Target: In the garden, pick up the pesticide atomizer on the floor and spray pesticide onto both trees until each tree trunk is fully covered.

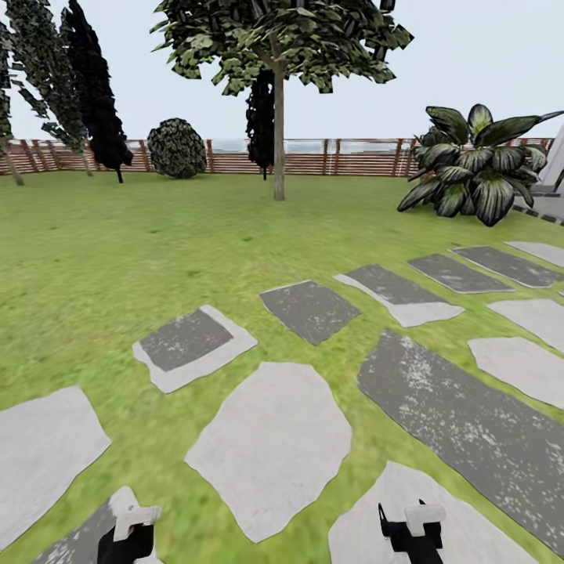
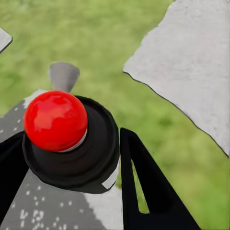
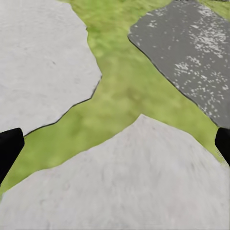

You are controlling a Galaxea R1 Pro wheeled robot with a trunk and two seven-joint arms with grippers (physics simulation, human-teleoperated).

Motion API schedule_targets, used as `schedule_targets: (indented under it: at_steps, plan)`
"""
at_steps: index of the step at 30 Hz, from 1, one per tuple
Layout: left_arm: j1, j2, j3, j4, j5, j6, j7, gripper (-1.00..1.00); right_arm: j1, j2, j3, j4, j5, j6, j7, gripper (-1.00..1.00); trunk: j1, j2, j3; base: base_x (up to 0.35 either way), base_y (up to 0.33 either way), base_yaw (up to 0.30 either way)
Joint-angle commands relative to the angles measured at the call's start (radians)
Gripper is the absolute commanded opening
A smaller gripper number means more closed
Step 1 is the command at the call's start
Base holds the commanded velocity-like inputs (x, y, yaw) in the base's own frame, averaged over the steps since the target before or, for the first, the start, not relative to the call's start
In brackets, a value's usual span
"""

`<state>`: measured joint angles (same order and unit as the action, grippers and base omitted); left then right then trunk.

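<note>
I see the lawn (image 1: 102, 258) carrying pale and dark grey stepping stones (image 1: 270, 446), grass strips between them. One tree (image 1: 279, 149) stands on the grass well beyond the stones.

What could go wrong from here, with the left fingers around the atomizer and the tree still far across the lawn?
1. The atomizer sits between the left fingers; a loose hold could drop it while driving.
2. The tree trunk stands far off, so spraying from here would likely miss.
3. The uneven stepping stones ahead might jolt the base.

Glossy red ball (image 2: 55, 120), matt black collar (image 2: 96, 148), rough speckled stepping stones (image 1: 270, 446), slatted wooden fence (image 1: 329, 157).
</note>
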<state>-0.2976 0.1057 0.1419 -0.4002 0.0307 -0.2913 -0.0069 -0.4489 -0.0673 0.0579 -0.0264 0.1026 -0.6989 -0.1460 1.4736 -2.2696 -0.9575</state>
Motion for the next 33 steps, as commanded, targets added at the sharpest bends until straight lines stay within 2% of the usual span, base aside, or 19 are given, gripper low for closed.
schedule_targets:
  at_steps: [1,33]
  plan:
    - [-0.001,0.000,0.001,0.001,0.003,-0.003,-0.001,-1.00,-0.001,0.000,0.005,0.001,0.009,-0.001,-0.010,1.00,0.000,0.000,-0.002,0.340,0.000,0.000]
    - [-0.001,-0.001,0.001,0.001,0.003,-0.003,-0.001,-1.00,-0.001,0.000,0.005,0.001,0.011,-0.001,-0.009,1.00,0.000,0.000,-0.003,0.340,0.000,0.000]
